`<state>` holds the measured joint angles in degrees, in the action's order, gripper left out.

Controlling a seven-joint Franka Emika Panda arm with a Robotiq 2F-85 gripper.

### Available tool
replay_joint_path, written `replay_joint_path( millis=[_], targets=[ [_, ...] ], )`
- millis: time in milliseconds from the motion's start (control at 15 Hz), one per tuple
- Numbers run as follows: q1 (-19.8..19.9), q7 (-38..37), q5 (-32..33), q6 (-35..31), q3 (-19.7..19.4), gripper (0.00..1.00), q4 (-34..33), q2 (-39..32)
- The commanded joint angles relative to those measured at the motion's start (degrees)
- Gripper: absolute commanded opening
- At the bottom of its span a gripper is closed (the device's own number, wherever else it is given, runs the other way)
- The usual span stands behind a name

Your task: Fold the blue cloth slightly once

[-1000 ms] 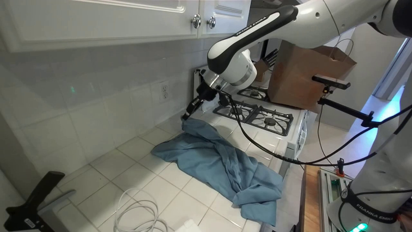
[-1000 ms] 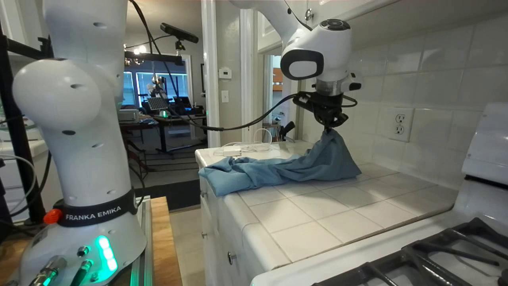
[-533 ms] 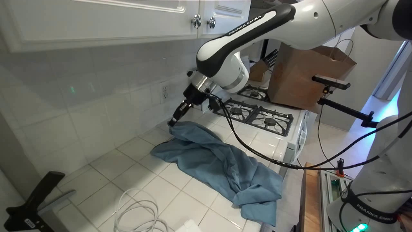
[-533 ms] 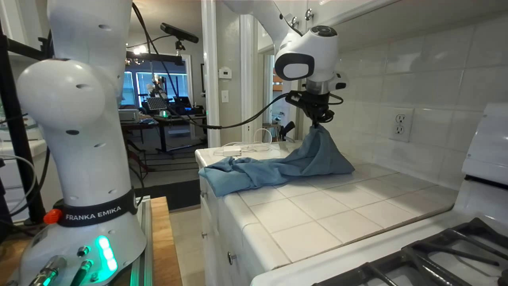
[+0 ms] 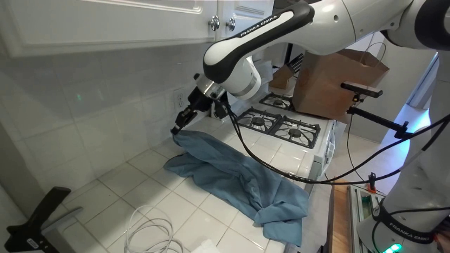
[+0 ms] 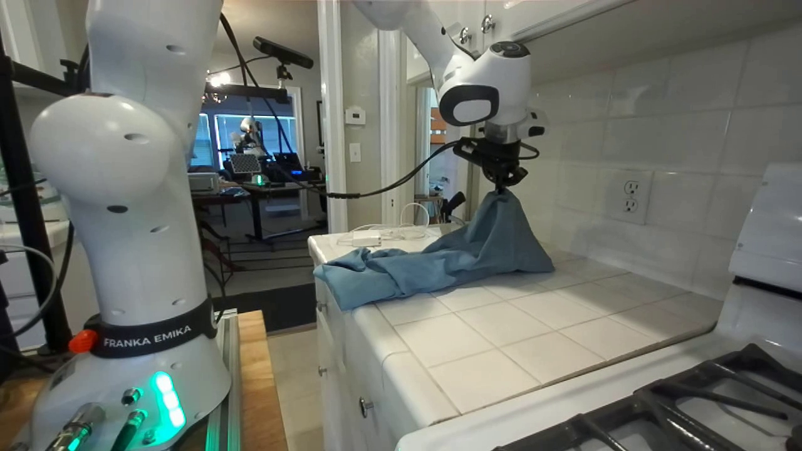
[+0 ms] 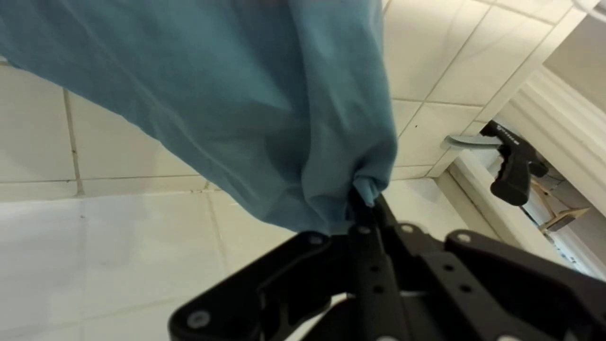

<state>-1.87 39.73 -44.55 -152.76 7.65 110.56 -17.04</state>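
Above one counter (image 5: 200, 218), one pincer (image 5: 175, 131) grips one cloth (image 5: 239, 177).

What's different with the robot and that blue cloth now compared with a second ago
The claw has moved away from the stove, roughly toward the black-handled tool, drawing the raised part of the blue cloth with it. Nothing was newly gripped or let go; it was already holding the cloth. The cloth's opposite end, the tool and the brown paper bag stayed as they were.
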Motion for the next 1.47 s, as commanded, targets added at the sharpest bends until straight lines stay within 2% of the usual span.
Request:
replay_joint_path(
  millis=[0, 133, 200, 333, 467, 800, 933, 1000, 1067, 1200, 1400],
  targets=[
    [-0.2, -8.9, 3.5, -3.6, 0.0, 0.01, -3.2, -2.2],
    [-0.1, -11.7, 5.6, -5.0, 0.2, 0.01, -2.8, -2.7],
    [-1.8, -11.8, 5.8, -5.1, -1.6, 0.01, -2.4, -2.9],
    [-2.5, -13.0, 7.5, -6.0, -1.9, 0.01, -1.0, -2.9],
    [-3.8, -13.9, 8.3, -8.8, -2.4, 0.01, 0.9, -3.0],
    [-8.1, -14.2, 8.7, -21.0, -3.5, 0.01, 5.8, -4.3],
    [-9.8, -14.3, 8.7, -22.8, -4.4, 0.01, 7.3, -4.8],
    [-11.0, -14.9, 9.1, -23.1, -5.5, 0.28, 8.0, -4.8],
    [-11.6, -14.6, 8.9, -23.0, -6.0, 0.29, 8.5, -4.5],
    [-14.4, -15.7, 10.4, -23.1, -9.6, 0.43, 10.5, -2.6],
    [-12.6, -11.5, 7.0, -28.2, -7.8, 0.63, 13.8, 2.3]
  ],
)
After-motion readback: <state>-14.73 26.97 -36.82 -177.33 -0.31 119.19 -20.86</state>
